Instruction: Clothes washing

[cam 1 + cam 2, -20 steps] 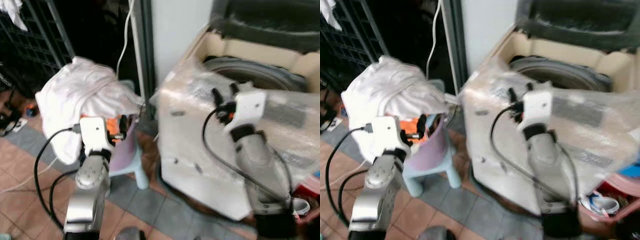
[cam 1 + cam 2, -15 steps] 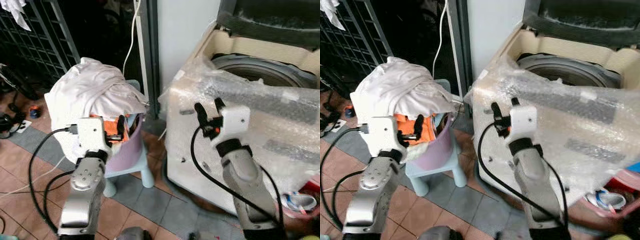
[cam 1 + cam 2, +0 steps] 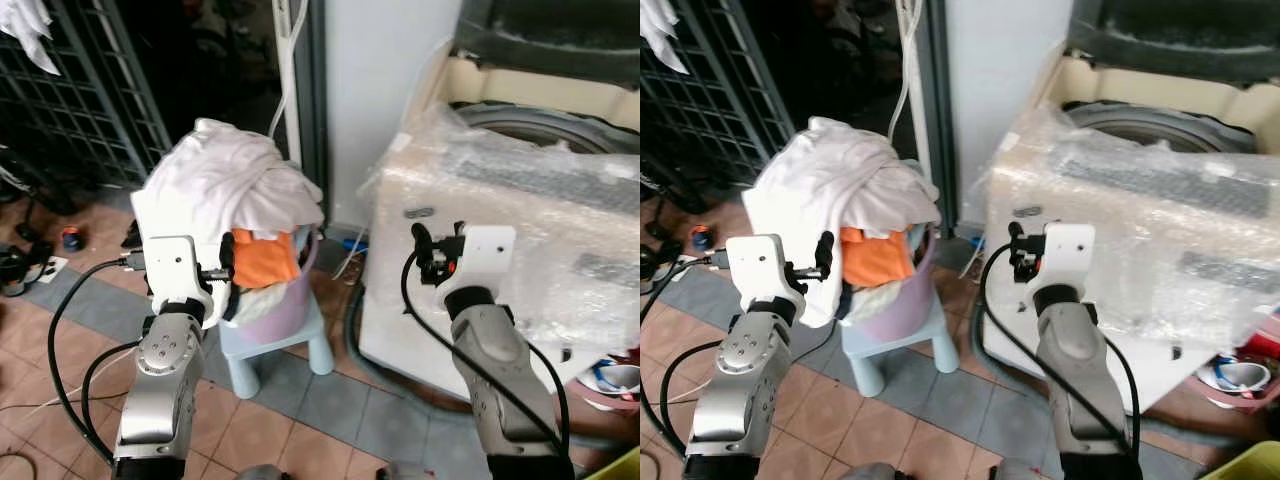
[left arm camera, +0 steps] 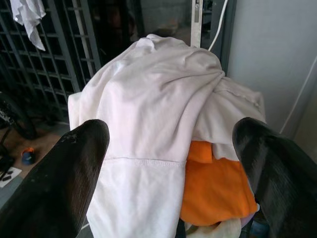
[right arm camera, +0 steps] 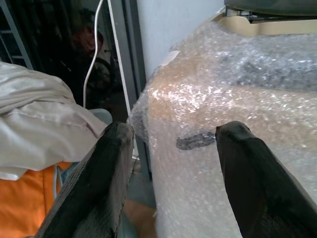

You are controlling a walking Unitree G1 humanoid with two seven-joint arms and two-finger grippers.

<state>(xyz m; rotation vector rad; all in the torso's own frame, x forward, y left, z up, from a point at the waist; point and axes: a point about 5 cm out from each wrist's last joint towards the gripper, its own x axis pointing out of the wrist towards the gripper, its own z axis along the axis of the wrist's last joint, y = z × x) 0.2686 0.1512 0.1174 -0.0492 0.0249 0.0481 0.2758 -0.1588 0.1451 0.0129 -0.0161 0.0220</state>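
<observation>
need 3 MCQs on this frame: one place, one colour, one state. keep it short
1. Where is the laundry basket?
A. on a small stool
B. inside the washing machine
C. on the machine's lid

2. What colour is the garment under the white shirt?
A. green
B. orange
C. black

3. State of the left end effector?
A. shut on the shirt
B. open, empty
C. shut on a cable

Key: A, the basket sits on the pale blue stool; B, orange cloth shows below the shirt; B, its fingers stand wide apart before the pile.

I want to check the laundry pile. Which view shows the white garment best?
The left wrist view: the white garment lies close and centred between the open left claw fingers. The eye views show it smaller; the right wrist view catches its edge.
</observation>
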